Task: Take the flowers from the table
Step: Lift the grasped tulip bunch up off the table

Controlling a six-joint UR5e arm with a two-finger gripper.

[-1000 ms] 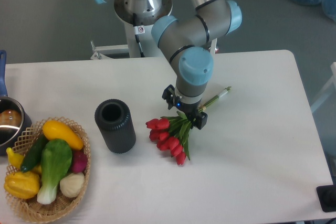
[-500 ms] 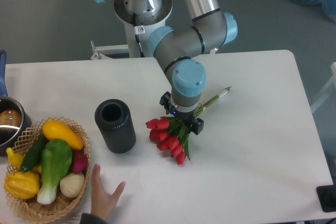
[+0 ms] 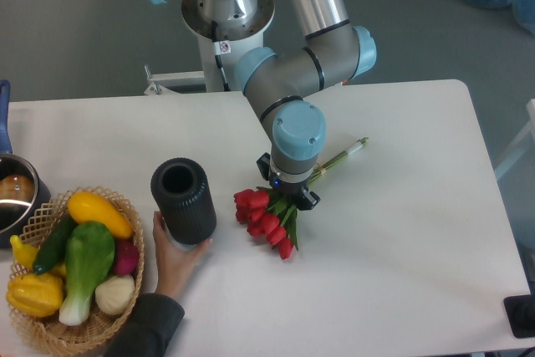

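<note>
At the near edge a person's hand is reaching in and resting against the base of the black cylinder, which is standing upright on the table just left of the flowers; any push on that cylinder toward the right is risking a knock against the red buds while the pick is under way. The flowers are lying flat on the table near its middle, buds pointing near-left and the thin stems running far-right out from under the arm. The gripper is sitting directly above the bunch where leaves meet stems, its body hiding the fingertips, but the fingers are already closed on the stems. A grip this close to the leaves is likely, in my judgement, to slip or shed stems during a lift. The woven basket is lying well apart at near left
</note>
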